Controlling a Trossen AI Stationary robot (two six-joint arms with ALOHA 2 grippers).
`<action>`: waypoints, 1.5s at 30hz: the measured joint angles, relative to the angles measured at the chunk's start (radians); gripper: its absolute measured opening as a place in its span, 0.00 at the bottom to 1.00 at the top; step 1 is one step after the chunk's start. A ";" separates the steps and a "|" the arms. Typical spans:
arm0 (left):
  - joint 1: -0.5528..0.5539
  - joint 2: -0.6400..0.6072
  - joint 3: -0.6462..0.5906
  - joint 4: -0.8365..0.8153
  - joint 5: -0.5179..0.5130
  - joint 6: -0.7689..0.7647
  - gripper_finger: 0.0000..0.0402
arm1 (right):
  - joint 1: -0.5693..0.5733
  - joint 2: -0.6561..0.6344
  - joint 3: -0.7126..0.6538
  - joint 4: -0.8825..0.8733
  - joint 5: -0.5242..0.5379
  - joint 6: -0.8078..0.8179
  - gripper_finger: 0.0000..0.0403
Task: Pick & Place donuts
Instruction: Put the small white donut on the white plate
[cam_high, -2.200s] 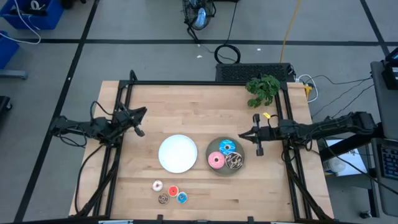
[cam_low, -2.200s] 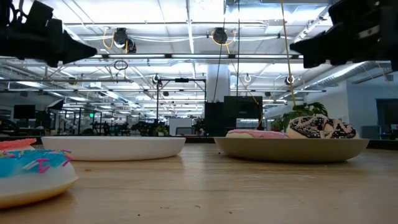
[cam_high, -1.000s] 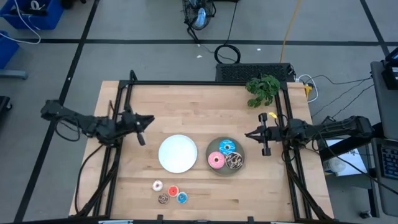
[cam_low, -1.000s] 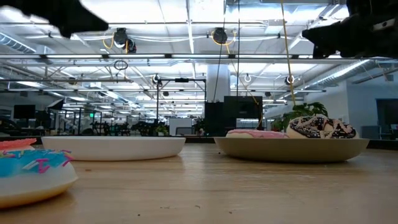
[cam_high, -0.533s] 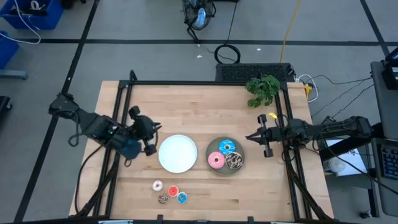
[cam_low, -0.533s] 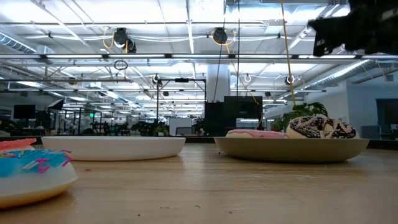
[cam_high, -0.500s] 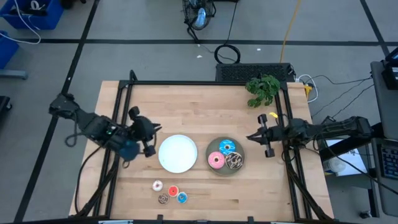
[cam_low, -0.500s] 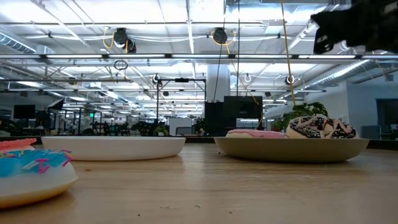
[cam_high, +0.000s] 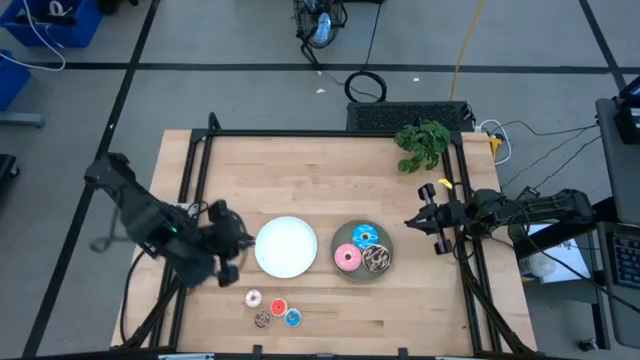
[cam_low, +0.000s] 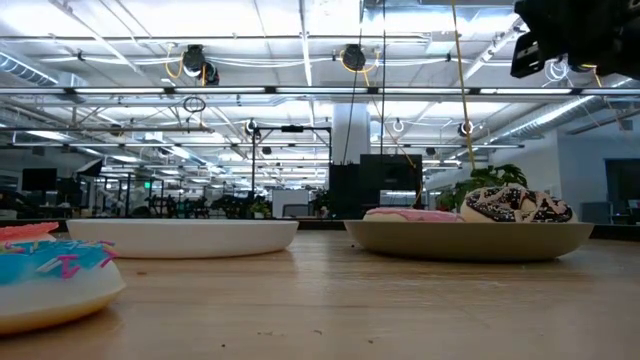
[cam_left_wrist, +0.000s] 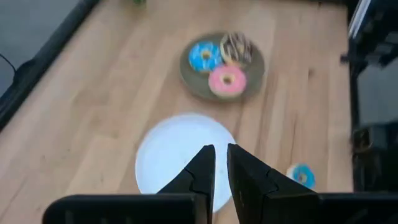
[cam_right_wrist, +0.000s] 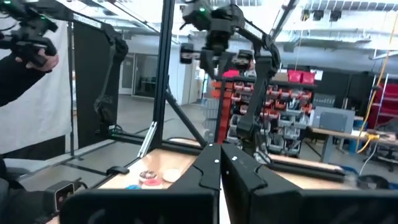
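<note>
The left gripper (cam_high: 228, 262) is seen hovering over the table's left side, just beside the white plate (cam_high: 286, 246), and its fingers (cam_left_wrist: 205, 169) are drawn nearly together with only a slim gap between them and nothing pinched. In the left wrist view the white plate (cam_left_wrist: 180, 155) is found right past the fingertips, empty, and beyond it the grey plate (cam_left_wrist: 222, 65) is loaded with three larger donuts: the blue donut (cam_left_wrist: 204, 56), the pink donut (cam_left_wrist: 227, 81) and the brown-sprinkled donut (cam_left_wrist: 235, 46), packed close together. From above, the same three are seen on the grey plate (cam_high: 362, 250), with the blue donut (cam_high: 364, 236) at the rear, the pink donut (cam_high: 348, 259) at the front left and the brown-sprinkled donut (cam_high: 378, 259) at the front right. Nearer the table's front edge, four tiny donuts are clustered on the bare wood: the white-pink donut (cam_high: 253, 298), the red donut (cam_high: 278, 307), the small brown donut (cam_high: 262, 320) and the small blue donut (cam_high: 292, 318). Over on the right edge of the table, the right gripper (cam_high: 432, 222) is held well apart from both plates, its fingers (cam_right_wrist: 210, 169) pressed together on nothing. A green plant (cam_high: 423, 142) is noted at the table's far right corner.
</note>
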 joint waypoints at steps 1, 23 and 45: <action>-0.003 0.024 0.000 -0.002 0.010 -0.003 0.12 | 0.000 0.001 0.000 -0.011 0.000 0.004 0.00; -0.019 0.422 -0.044 -0.165 0.275 -0.228 0.53 | 0.000 0.001 0.000 -0.021 0.001 -0.024 0.00; -0.036 0.265 -0.446 0.138 0.451 -0.362 0.74 | 0.000 0.003 0.000 -0.021 0.001 -0.006 0.00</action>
